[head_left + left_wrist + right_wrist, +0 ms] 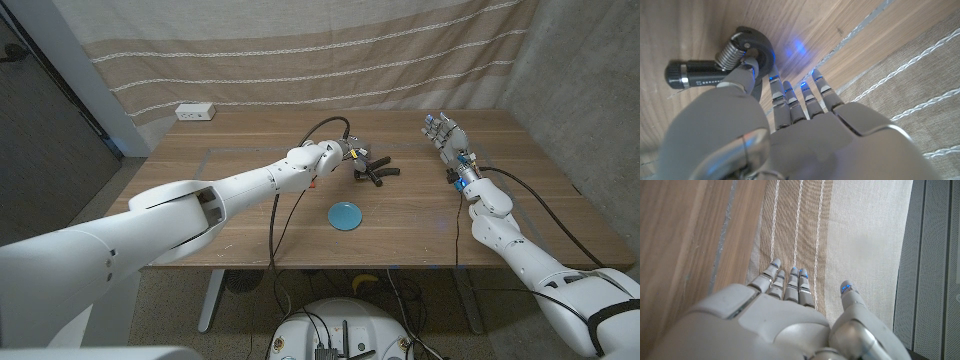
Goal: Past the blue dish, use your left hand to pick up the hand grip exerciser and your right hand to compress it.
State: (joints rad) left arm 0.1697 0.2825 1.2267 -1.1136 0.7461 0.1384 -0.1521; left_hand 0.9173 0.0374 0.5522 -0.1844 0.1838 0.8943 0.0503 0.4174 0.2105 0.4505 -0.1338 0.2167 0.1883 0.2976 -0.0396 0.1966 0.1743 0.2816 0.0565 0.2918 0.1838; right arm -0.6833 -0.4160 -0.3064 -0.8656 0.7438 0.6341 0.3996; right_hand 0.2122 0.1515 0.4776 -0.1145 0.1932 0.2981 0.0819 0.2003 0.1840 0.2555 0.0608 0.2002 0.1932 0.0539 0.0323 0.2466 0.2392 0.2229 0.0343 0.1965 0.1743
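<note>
Head view puts your left hand (345,152) right at the hand grip exerciser (375,170), which lies on the bench (250,150) just past the blue dish (346,215), on the dish's far side as the task asks. The exerciser's dark handles spread out low along the wood, running roughly across your view toward your right, with the coil end nearest the left hand. From the left wrist view, your thumb (742,75) sits against the metal spring coil (731,51) while the other fingers (790,97) reach straight out past it, apart and not wrapped round anything; one black handle (692,75) lies out to the thumb's side, untouched. So the left hand is closing, touching but not yet holding (whether the thumb presses or merely brushes the coil is hard to tell). Your right hand (447,135) stands well apart from the exerciser, over toward the bench's far right, fingers up and spread with nothing in them, as the right wrist view (785,287) also shows. I judge the pick still ahead: the left hand is far the nearer, and the fingers likely need to come round a handle rather than the spring, leaving the other handle free for the right hand to squeeze.
</note>
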